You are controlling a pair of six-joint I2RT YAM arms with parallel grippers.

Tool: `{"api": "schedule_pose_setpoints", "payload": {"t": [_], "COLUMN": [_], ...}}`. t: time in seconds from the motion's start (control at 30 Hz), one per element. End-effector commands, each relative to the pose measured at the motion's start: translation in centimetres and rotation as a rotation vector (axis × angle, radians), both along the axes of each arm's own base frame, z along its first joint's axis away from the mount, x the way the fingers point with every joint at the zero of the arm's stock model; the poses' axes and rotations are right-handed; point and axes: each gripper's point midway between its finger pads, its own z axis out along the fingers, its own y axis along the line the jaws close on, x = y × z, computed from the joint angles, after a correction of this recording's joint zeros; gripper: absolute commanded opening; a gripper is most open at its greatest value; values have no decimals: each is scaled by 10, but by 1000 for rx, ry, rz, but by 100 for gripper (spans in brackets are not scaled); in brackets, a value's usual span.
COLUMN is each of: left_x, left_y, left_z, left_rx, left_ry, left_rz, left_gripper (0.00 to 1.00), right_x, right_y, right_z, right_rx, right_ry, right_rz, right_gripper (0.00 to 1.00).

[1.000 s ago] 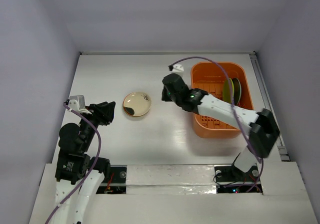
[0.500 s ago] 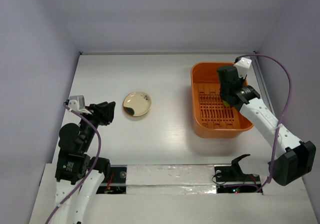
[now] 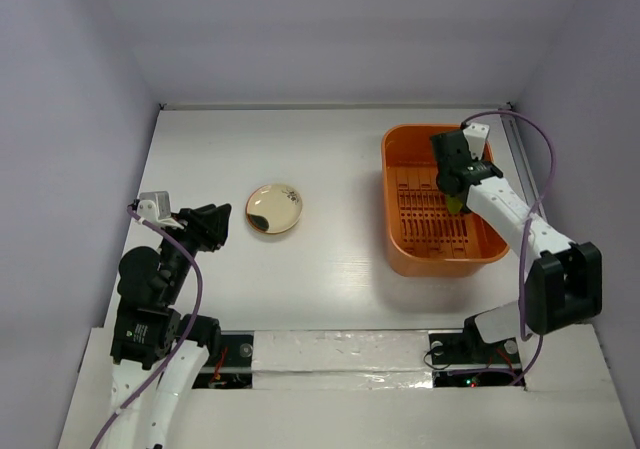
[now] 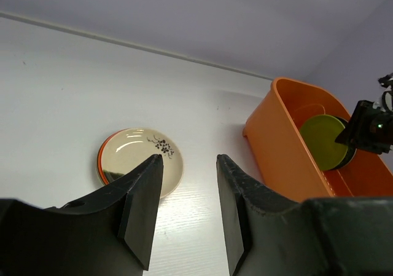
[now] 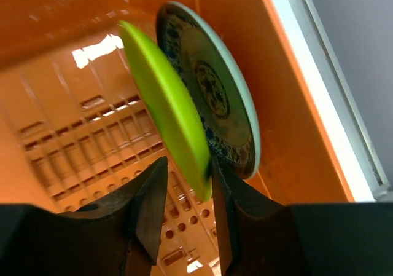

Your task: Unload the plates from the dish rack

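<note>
In the top view, your right tool (image 3: 452, 181) is down inside the orange plastic rectangular dish rack (image 3: 398, 254) at the right side of the white counter (image 3: 330, 279), close to the rack's right wall. A sliver of a yellow-green round plate (image 3: 455, 206) shows just below it. A cream round plate with a dark sprig on its face (image 3: 274, 209) lies flat on the counter, well apart from the rack. Your left tool (image 3: 214, 226) hangs near that plate's left side.

From the left wrist, the left tool (image 4: 189, 165) has its fingers spread with nothing between them, above the counter. The cream plate (image 4: 132, 156) lies just beyond the fingertips, with an orange edge under its left rim. Farther right, the yellow-green plate (image 4: 322, 142) stands on edge in the rack (image 4: 276, 134).

From the right wrist, the right tool (image 5: 189, 164) straddles the lower rim of the yellow-green plate (image 5: 163, 98). The jaws are apart, not clamped, and a strip of rack floor shows between one finger and the plate. Behind it, a blue-patterned round plate with a pale rim (image 5: 215, 91) stands tilted toward the rack's wall (image 5: 288, 104).
</note>
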Motion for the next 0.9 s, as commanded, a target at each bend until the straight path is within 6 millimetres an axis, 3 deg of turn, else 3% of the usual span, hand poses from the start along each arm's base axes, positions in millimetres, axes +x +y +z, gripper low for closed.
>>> {"api": "schedule_pose_setpoints", "payload": {"t": [0.0,0.23,0.4,0.57,0.7,0.87], "left_x": [3,1,2,2,2,2], "left_y": [-2,-2,-1,-2,-2,-2], "left_z": [10,11,11,12,11,10], "left_rx": [-9,-10,-9,-10,-10,-9], "left_ry": [-42,-46,-45,-49,-46,-45], "left_rz": [-10,-9,-7,-9,-9,-9], "left_gripper": [37,37,37,37,37,37], "right_x": [21,26,29,22,13,-9], "right_y": [-1,-7,-9,-5,3,11], "right_z": [9,-3,0,31,69,134], "right_rx": [1,-37,-63,-106,-108,-65], "right_ry": [-33,6,21,-21,-97,-241], "right_rz": [1,-13,-12,7,29,63], "right_gripper": [39,36,17,12,7,0]}}
